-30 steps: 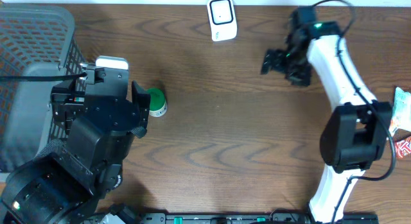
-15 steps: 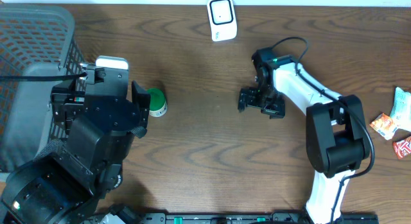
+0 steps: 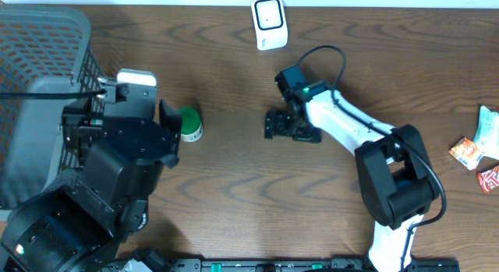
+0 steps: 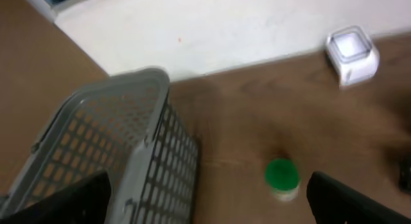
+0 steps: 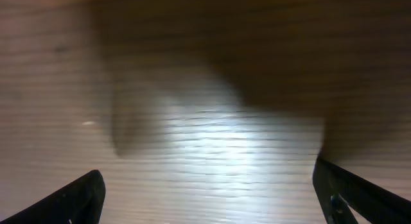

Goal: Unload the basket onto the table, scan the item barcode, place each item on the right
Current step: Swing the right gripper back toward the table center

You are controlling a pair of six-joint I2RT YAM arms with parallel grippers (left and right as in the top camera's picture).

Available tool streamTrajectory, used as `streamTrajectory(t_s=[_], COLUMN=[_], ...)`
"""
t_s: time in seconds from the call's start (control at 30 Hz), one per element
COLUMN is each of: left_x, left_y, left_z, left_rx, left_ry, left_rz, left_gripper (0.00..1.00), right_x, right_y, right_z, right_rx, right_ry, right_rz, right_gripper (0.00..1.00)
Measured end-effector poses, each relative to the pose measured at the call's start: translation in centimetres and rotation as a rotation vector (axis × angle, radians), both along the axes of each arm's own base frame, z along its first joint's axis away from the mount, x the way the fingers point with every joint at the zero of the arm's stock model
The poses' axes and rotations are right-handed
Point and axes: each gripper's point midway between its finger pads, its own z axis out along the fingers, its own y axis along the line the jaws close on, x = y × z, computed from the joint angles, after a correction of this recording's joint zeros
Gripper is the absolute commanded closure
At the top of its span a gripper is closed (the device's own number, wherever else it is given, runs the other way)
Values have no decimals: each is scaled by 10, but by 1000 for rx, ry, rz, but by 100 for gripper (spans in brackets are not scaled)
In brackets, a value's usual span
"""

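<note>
The right gripper (image 3: 267, 125), fingers spread wide with nothing between them, has swung within the last second from about 1 o'clock near the far edge to the middle of the table. It now points almost straight down, and its own camera shows only blurred bare wood between the fingers. I judge it is making for the green-lidded jar (image 3: 188, 124), the likely item, which sits untouched on the wood at 9 o'clock, so no pick or scan has begun. The left gripper (image 4: 209, 185), also spread and empty, hovers unmoved high above the table. Snack packets (image 3: 475, 151) lie at 3 o'clock and the grey basket (image 3: 47, 38) at 10 o'clock. The white barcode scanner (image 3: 270, 22) stands at 12 o'clock, well apart from the jar.
</note>
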Motion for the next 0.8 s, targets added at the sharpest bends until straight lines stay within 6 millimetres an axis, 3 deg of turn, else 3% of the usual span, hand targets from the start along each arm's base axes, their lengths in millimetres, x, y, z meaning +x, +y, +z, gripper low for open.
streamTrajectory(t_s=[0.2,0.47,0.6,0.8], left_x=[-18,-20,-19,-15], left_y=[16,17,17,6], left_z=[-24,-27,-26,-25], left_rx=[115,127,123,74], left_ry=[133,147,143,132], left_rz=[0,0,0,-31], left_gripper=[2,2,2,2], right_x=[-7,-3,7,14], right_y=[23,34,38,38], right_z=[2,10,28,71], right_rx=[17,31,32,28], right_ry=[-21,4,-18,-10], right_rz=[59,90,98,108], right_gripper=[1,1,1,1])
